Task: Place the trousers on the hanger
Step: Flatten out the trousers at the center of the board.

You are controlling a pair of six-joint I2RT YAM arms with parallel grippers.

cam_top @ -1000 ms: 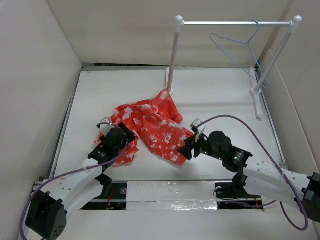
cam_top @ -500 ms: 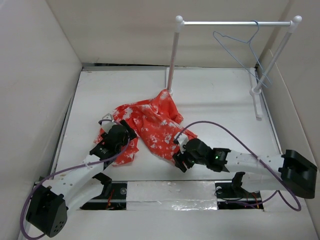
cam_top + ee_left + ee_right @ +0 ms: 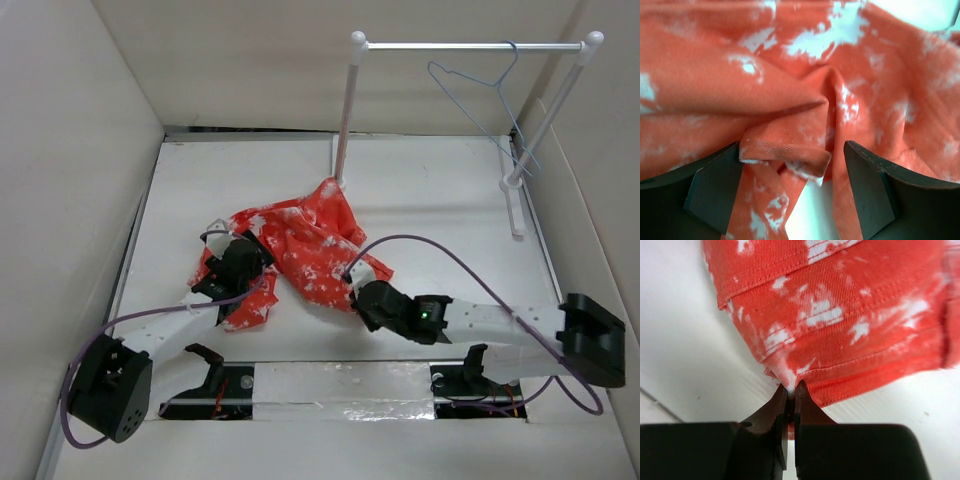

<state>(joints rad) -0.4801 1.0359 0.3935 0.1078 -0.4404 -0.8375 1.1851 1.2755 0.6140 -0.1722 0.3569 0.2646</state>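
I have my right hand [image 3: 790,390] pinching the near hem of the trousers [image 3: 300,250], which lie crumpled on the surface [image 3: 430,200]. My left hand [image 3: 792,150] is spread wide astride a fold at their left side. The hanger [image 3: 498,86] is on the rail [image 3: 470,46], well apart.

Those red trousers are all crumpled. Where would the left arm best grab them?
Probably the raised fold of the trousers between the left gripper's open jaws. It stands proud of the heap, so coming straight down and pinching across it should catch cloth, not table.
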